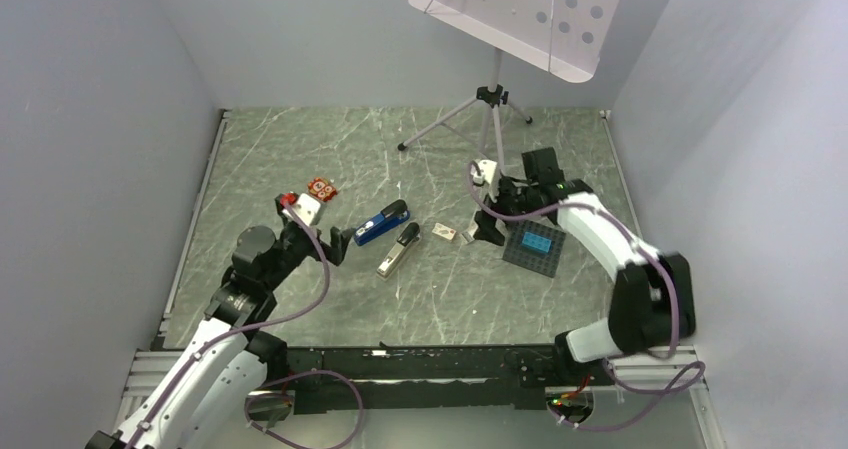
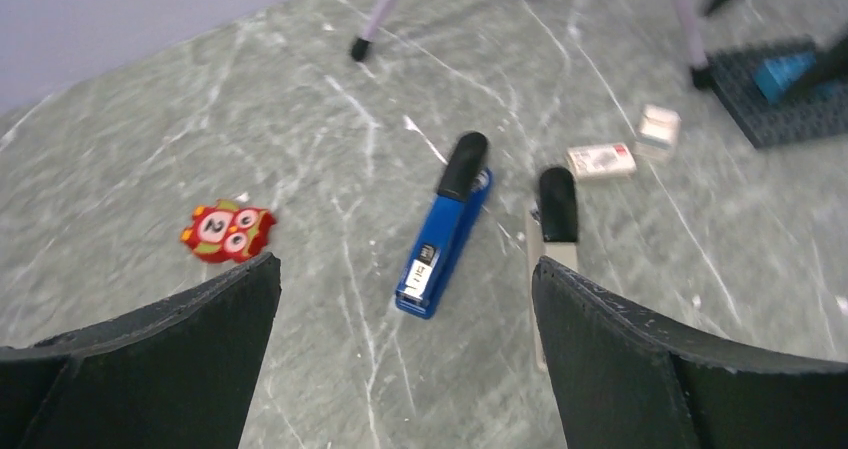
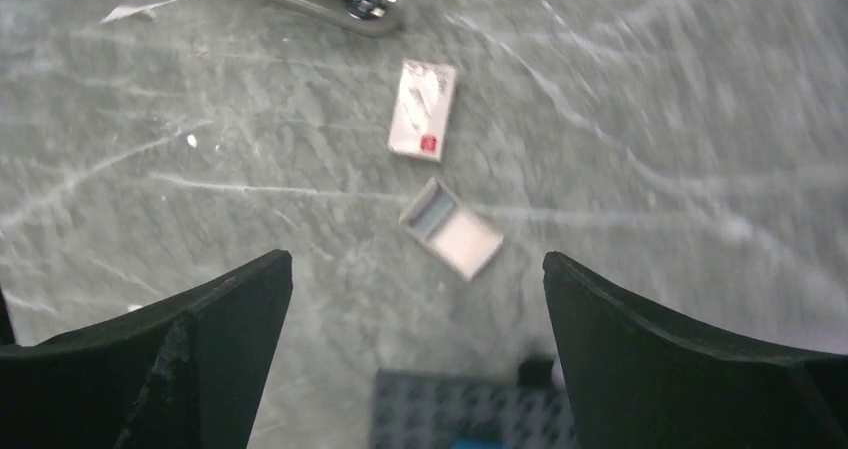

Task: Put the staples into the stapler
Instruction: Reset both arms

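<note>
On the grey marble-patterned desk (image 1: 300,149): we are seeing a blue plastic stapler with a black head (image 2: 445,231) lying just beside a silver metal stapler with a black head (image 2: 553,231). Both are closed, and we are not telling which one is meant.
Staples (image 3: 430,209): they are sitting, as far as we are making out, as a thin silver-grey block at one end of a small open white cardboard tray (image 3: 468,244). The tray is lying near a small closed white box with a red mark (image 3: 422,109), and blur is keeping us unsure.
Left fingers (image 2: 200,359): they are standing wide apart, carrying nothing, hanging to the left of the two staplers.
Right fingers (image 3: 660,349): they are also spread wide and empty, hovering over the tray.
Risk at the tray: we are judging that wide fingers closing on so small a block are likely to catch the cardboard wall instead, tipping or dragging the light tray.
Risk at the block: a hard pinch is liable to snap the joined staples apart.
Risk at the staplers: lying so close together, one is likely to get shoved when the other is being opened.
</note>
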`<act>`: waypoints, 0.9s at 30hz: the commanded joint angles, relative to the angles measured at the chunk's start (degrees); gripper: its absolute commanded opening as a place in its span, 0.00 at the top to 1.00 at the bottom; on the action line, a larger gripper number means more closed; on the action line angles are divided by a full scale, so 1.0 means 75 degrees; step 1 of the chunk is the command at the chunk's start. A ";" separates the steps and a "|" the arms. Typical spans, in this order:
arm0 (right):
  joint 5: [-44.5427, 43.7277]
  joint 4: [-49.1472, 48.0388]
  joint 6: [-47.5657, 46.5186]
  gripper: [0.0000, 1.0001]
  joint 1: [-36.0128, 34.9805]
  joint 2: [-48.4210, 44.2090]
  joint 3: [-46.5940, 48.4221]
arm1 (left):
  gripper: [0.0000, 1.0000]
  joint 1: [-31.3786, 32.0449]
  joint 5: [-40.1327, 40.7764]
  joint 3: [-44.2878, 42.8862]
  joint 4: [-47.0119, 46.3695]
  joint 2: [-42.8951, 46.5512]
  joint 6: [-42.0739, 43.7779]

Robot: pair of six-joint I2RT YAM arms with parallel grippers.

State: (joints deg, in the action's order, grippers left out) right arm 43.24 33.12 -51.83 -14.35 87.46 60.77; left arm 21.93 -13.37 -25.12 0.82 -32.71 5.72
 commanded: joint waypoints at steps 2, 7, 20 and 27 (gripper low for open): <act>-0.3886 -0.2838 0.5853 0.00 0.0021 -0.2168 -0.1580 | 0.01 -0.0028 0.2734 -0.0055 -0.0795 0.0290 -0.2413; -0.5248 -0.2663 0.7216 0.00 0.0563 -0.3140 -0.1972 | 0.00 -0.0052 0.3194 -0.0469 -0.0407 0.0028 -0.3038; -0.5745 -0.2167 0.7816 0.00 0.0708 -0.3824 -0.1853 | 0.00 -0.0053 0.3040 -0.1203 0.1265 0.0120 -0.2927; -0.5904 -0.2015 0.7817 0.00 0.0720 -0.3556 -0.1593 | 0.01 -0.0053 0.3001 -0.1384 0.1716 0.0244 -0.2844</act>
State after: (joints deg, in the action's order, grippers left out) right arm 1.23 17.67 5.50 -9.21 60.55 46.33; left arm 21.76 8.49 -32.82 12.12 -31.68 -15.35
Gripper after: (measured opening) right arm 0.995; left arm 0.994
